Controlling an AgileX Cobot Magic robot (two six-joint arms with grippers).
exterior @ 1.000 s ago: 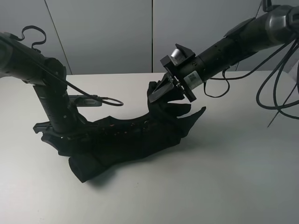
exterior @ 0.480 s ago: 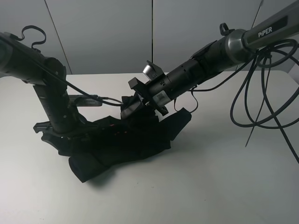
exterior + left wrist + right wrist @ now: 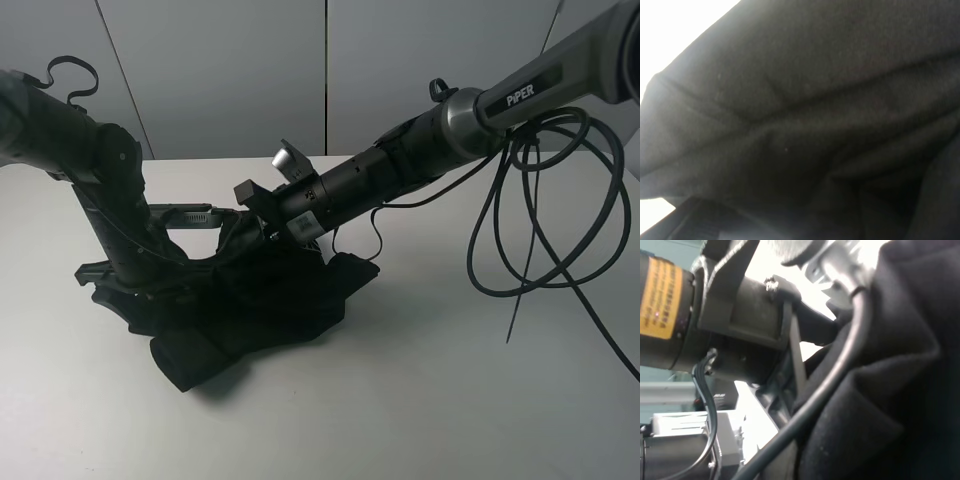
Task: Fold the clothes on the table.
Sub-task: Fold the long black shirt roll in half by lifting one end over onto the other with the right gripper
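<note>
The black T-shirt (image 3: 260,310) lies bunched in a heap on the left half of the white table (image 3: 450,390); its print and label are hidden. My left gripper (image 3: 100,279) is low at the heap's left end, shut on the cloth, its jaws mostly buried. Black fabric (image 3: 815,125) fills the left wrist view. My right gripper (image 3: 246,226) reaches across the middle, shut on a fold of the shirt, just above the heap and close to the left arm. The right wrist view shows shirt cloth (image 3: 900,390) right against the left arm (image 3: 740,315).
Loose black cables (image 3: 540,220) hang from the right arm over the table's right side. A thin cable (image 3: 215,213) runs from the left arm toward the right gripper. A grey wall stands behind the table's far edge (image 3: 200,160).
My right gripper has carried its fold of the shirt leftward and down, from mid-table to beside the left arm. The shirt has gone from stretched to bunched. The left arm has stayed put.
</note>
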